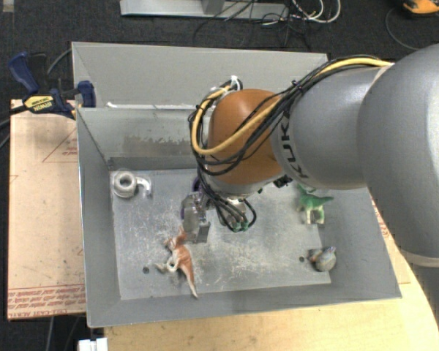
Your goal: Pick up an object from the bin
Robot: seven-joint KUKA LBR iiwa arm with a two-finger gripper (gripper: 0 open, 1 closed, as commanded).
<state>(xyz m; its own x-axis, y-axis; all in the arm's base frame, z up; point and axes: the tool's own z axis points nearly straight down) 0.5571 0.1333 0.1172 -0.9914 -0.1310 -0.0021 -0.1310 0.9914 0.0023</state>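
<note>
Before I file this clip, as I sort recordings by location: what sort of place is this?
Probably a robotics lab or test cell: a grey KUKA arm reaches into a grey metal bin holding small toys like an orange dinosaur, with loose cables on the floor behind.

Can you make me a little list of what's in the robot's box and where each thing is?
box: grey metal bin
nearest toy: orange and white toy dinosaur, lying near the bin's lower wall
robot hand: gripper, low in the middle of the bin, just above the toy dinosaur
upper left: silver metal ring
right side: green toy
lower right: small grey lump
</note>
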